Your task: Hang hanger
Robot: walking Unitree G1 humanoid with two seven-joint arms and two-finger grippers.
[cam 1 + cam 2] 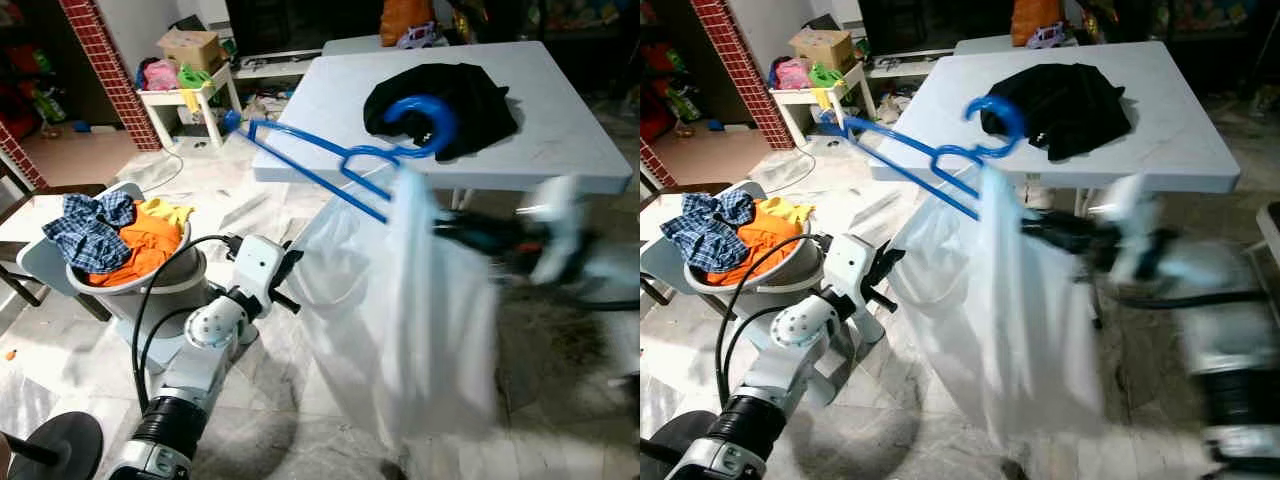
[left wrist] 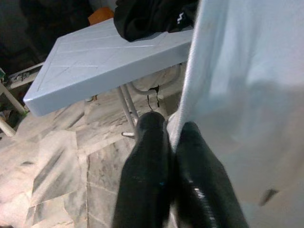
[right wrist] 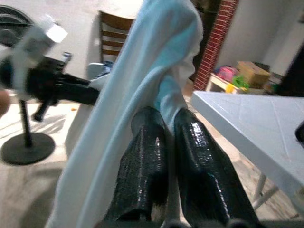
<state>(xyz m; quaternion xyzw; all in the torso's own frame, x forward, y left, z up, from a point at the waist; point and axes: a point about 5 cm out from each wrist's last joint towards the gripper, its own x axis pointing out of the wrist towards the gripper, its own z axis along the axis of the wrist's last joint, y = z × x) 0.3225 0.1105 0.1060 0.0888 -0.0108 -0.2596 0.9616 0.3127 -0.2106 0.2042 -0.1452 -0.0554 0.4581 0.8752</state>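
A blue hanger (image 1: 318, 172) is held in the air in front of the white table (image 1: 570, 140), its hook (image 1: 432, 112) over a black garment (image 1: 470, 100) lying on the tabletop. A white garment (image 1: 410, 310) hangs from the hanger down toward the floor. My left gripper (image 2: 171, 127) is shut on the garment's left edge; its arm (image 1: 215, 330) reaches up from lower left. My right gripper (image 3: 166, 116), blurred in the eye views (image 1: 455, 228), is shut on the white cloth near its top.
A basin (image 1: 165, 275) heaped with orange and checked clothes sits on a chair at left. A fan base (image 1: 60, 440) stands at lower left. A small white side table (image 1: 190, 95) with boxes and a brick pillar (image 1: 110, 70) are behind. Marble floor lies below.
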